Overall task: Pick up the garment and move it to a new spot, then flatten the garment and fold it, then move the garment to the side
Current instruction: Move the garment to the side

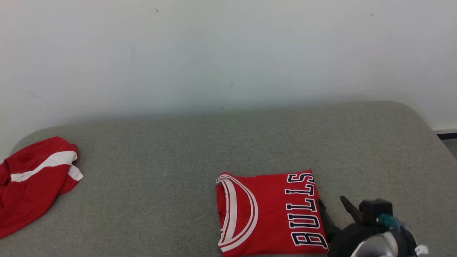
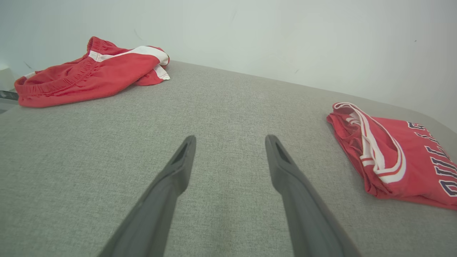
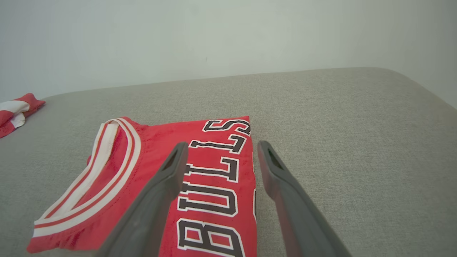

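A: Looking along the right arm, how did the right jaws stand?
B: Wide apart, with nothing held. The right fingers (image 3: 164,189) hung low over the jersey (image 3: 142,157), which lay folded flat on the cushion (image 3: 357,125).
A: Where was the jersey against those jaws?
B: Its edge with the BULLS lettering ran up the gap between them. The finger on the left of that view sat above the letters. The other sat above bare cushion just beside the edge. The white-striped collar (image 3: 101,150) lay off to the left of the jaws. Whether either finger touched the cloth, I could not tell.
A: And from the head?
B: The right jaws showed at the lower right corner, tips pointing up along the lettered edge, the nearer tip just beside it.
A: The left jaws?
B: Wide too, and empty. The left fingers (image 2: 171,178) pointed across bare cushion. The jersey lay to their right and a little ahead, well apart from them.
A: Anything else?
B: Red shorts (image 2: 89,75) with a white stripe lay crumpled far ahead and to the left of the left jaws, near the cushion's far edge, below the pale wall (image 2: 285,35).
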{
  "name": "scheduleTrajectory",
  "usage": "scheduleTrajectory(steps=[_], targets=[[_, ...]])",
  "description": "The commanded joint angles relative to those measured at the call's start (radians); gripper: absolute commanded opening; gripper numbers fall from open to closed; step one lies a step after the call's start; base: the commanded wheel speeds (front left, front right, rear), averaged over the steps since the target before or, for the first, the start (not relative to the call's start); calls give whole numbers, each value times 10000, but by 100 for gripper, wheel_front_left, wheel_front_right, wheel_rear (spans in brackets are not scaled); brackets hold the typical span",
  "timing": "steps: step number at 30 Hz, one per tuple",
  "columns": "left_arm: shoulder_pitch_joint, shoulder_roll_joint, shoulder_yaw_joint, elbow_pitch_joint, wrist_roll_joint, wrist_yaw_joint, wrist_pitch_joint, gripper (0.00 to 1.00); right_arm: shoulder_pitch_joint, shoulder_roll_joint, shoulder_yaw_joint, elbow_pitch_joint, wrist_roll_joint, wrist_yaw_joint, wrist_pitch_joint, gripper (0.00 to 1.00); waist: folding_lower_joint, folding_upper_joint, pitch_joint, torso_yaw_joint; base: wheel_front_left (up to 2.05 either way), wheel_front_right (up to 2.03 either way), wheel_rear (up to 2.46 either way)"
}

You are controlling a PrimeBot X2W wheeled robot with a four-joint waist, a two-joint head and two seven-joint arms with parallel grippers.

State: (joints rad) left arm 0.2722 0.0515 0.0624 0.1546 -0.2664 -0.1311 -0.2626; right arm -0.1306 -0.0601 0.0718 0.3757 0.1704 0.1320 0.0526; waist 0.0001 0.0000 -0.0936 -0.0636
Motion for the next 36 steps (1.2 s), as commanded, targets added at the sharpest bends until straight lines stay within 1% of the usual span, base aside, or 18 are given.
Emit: scheduleTrajectory(steps=[1, 7, 9, 12, 16, 21, 25, 30, 35, 36], targets=[[-131, -19, -13, -15, 61, 13, -29, 100, -124, -105, -102, 49, 9, -27, 129, 100, -1, 0, 76, 17, 0, 0, 0], [-263, -18, -167, 49, 6, 13, -29, 100, -1443, -64, -762, 1189, 119, -27, 3233, 100, -1, 0, 315, 321, 0, 0, 0], [-317, -18, -253, 74, -13, 13, -29, 100, -1692, -47, -982, 1429, 91, -25, 3919, 100, -1, 0, 409, 504, 0, 0, 0], [-324, -20, -378, 69, -31, 13, -29, 100, -1867, -13, -1238, 1702, -26, -27, 4534, 100, -1, 0, 546, 775, 0, 0, 0], [-361, -17, -444, 27, -43, 13, -29, 100, -2011, -16, -1689, 2031, -407, -25, 5025, 100, -1, 0, 738, 1097, 0, 0, 0], [-466, -18, -498, -77, -28, 13, -29, 100, -2180, 41, -2303, 2228, -907, -26, 5029, 100, -1, 0, 1079, 1330, 0, 0, 0], [-564, -18, -539, -106, -30, 13, -29, 100, -2405, 66, -2481, 2430, -1049, -26, 5032, 100, -1, 0, 1324, 1420, 0, 0, 0], [-757, -17, -606, -93, -16, 13, -29, 100, -2680, 92, -2413, 2791, -1215, -26, 5172, 100, -1, 0, 1565, 1489, 0, 0, 0], [-907, -17, -691, -77, -48, 13, -29, 100, -2652, 84, -2042, 3330, -1357, -21, 5766, 100, -1, 0, 1745, 1517, 0, 0, 0], [-915, -17, -690, -78, -67, 13, -29, 100, -2645, 36, -2017, 3391, -1362, -12, 5855, 74, -1, 0, 1776, 1508, 0, 0, 0]])
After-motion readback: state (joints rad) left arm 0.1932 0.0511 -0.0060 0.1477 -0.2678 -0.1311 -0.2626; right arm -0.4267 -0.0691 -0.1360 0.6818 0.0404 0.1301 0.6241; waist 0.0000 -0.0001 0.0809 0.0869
